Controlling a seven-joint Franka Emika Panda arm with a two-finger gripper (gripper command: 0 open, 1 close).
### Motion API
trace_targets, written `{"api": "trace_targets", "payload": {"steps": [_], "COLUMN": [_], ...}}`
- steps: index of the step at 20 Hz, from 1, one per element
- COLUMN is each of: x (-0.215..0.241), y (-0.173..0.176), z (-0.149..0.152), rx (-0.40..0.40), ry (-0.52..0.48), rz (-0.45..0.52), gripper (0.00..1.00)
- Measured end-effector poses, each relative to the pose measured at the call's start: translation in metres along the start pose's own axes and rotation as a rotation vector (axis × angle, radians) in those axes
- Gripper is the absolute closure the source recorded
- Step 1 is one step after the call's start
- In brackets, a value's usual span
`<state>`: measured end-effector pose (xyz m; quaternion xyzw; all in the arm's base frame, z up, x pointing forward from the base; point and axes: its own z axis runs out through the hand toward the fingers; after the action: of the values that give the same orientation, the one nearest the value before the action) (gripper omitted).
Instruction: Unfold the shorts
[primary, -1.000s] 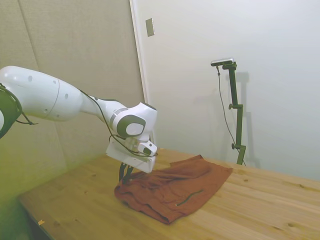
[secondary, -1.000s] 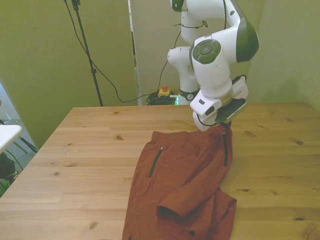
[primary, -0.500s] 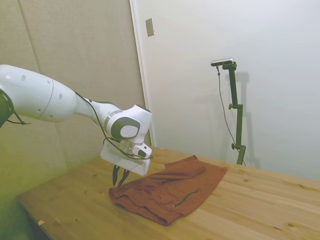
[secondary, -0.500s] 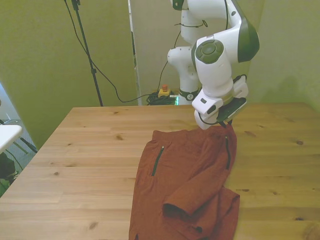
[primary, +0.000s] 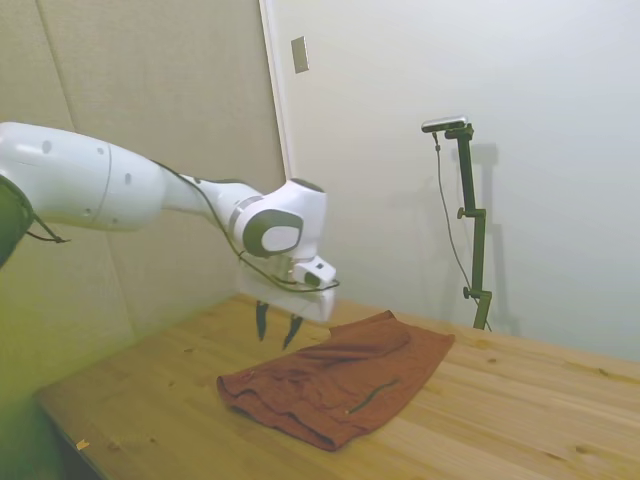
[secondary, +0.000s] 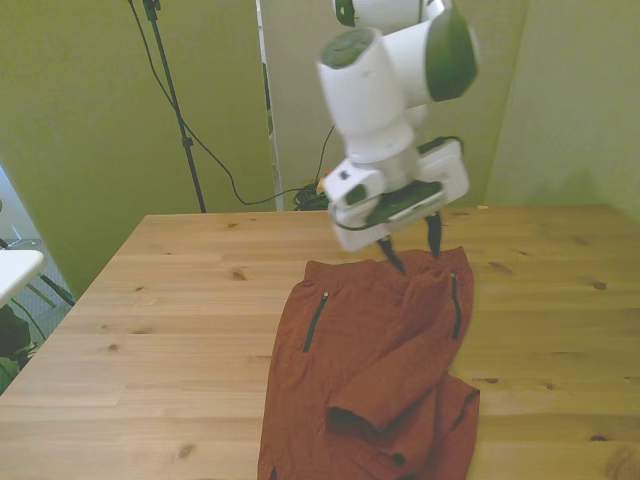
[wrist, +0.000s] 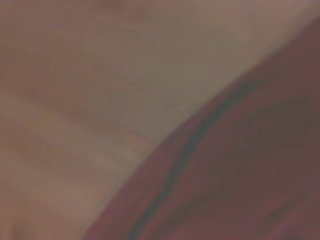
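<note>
We had our gripper (secondary: 412, 245) poised above the waistband end of the shorts (secondary: 375, 360), fingers spread apart and holding nothing, clear of the cloth. The shorts lay on the wooden table (secondary: 170, 330), mostly flat, but one leg was folded back over itself at the near end, which we judged was the fold yet to be undone.

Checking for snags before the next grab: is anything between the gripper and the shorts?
No. In the side view the open gripper hangs above the shorts with only empty air between them.
</note>
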<state>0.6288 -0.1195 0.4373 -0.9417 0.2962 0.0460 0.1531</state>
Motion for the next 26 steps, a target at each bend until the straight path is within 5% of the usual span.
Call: {"api": "trace_targets", "payload": {"steps": [5, 14, 18, 21, 26], "x": [0.098, 0.183, 0.193, 0.19, 0.178], "y": [0.049, 0.015, 0.002, -0.005, -0.013], "z": [-0.011, 0.008, 0.031, 0.02, 0.033], "rx": [0.11, 0.336, 0.36, 0.371, 0.311], "ry": [0.129, 0.289, 0.28, 0.283, 0.229], "rz": [0.226, 0.57, 0.633, 0.659, 0.66], "gripper": [0.0, 0.0, 0.0, 0.0, 0.0]}}
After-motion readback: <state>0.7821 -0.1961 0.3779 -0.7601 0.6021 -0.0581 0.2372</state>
